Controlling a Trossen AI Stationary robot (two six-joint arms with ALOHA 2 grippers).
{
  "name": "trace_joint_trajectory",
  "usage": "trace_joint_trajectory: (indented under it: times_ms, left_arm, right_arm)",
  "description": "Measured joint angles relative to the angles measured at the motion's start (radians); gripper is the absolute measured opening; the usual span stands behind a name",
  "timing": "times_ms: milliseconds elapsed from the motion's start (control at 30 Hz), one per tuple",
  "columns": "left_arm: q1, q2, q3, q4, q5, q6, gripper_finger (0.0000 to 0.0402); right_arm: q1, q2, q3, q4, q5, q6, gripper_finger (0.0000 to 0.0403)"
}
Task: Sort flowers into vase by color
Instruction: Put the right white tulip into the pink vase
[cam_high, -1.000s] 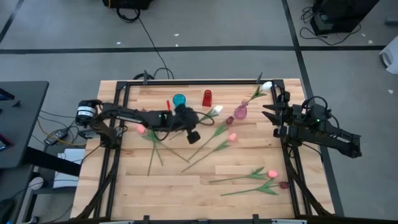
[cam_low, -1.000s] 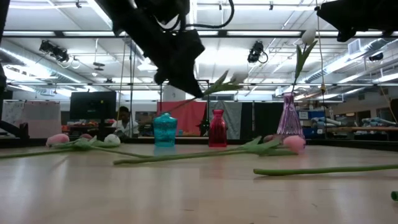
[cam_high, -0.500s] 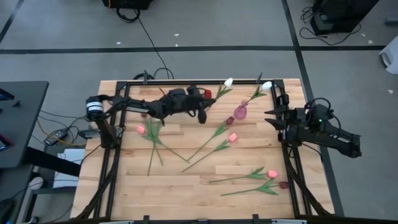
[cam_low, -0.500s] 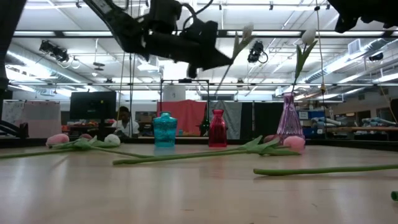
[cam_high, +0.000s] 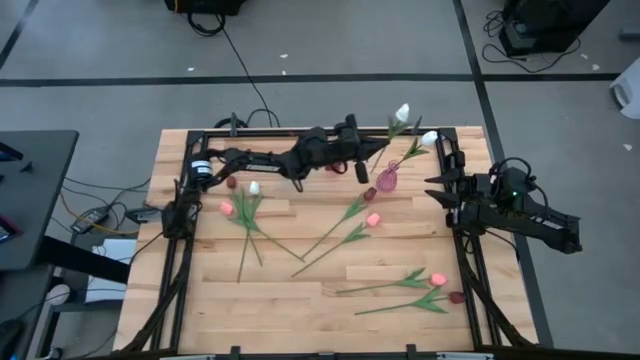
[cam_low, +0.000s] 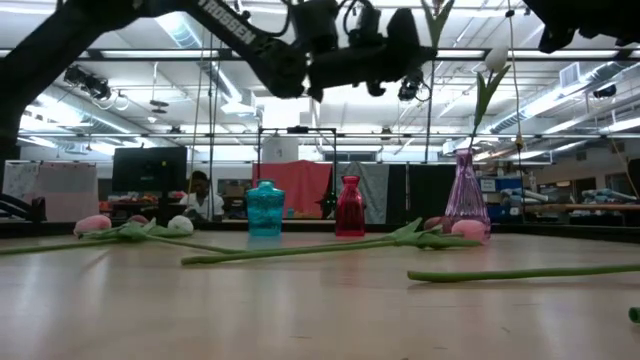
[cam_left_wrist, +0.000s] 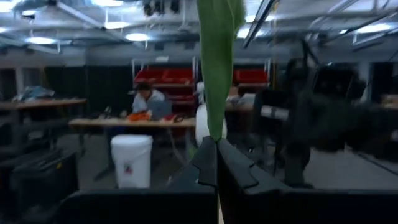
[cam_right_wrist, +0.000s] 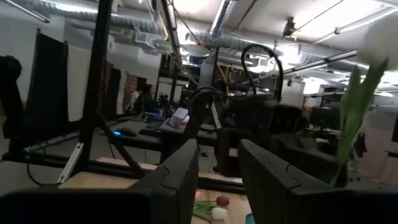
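Left end effector (cam_high: 362, 160) clamped on white artificial tulip's (cam_high: 402, 112) green stem above pink glass vase (cam_high: 386, 180), right end effector (cam_high: 436, 190) parted, empty, at wooden tabletop's (cam_high: 300, 300) edge

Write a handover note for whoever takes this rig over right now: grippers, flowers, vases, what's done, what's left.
Left gripper: shut on a white tulip, held high at the table's far edge near the purple vase.
Right gripper: open, empty, waiting at the right edge.
Done: one white tulip stands in the purple vase.
Blue vase and red vase: no flowers in them.
Left: place the held tulip, then sort the flowers lying on the table, including a white one and a pink one on the left and another pink one near the front right.
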Motion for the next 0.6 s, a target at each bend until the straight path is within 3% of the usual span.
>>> trace_joint_trajectory:
  times_ms: [200, 467, 600]
  left_arm:
    - [0.008, 0.021, 0.107, 0.007, 0.014, 0.031, 0.0000]
    - [0.007, 0.025, 0.133, 0.028, 0.009, 0.046, 0.0000]
    - [0.002, 0.064, 0.139, 0.132, 0.002, -0.002, 0.0000]
  right_arm:
    - [0.000, 0.000, 0.000, -0.002, 0.008, -0.008, 0.0128]
    - [0.000, 0.000, 0.000, 0.008, 0.021, -0.011, 0.0128]
    - [0.000, 0.001, 0.000, 0.015, 0.021, -0.017, 0.0128]
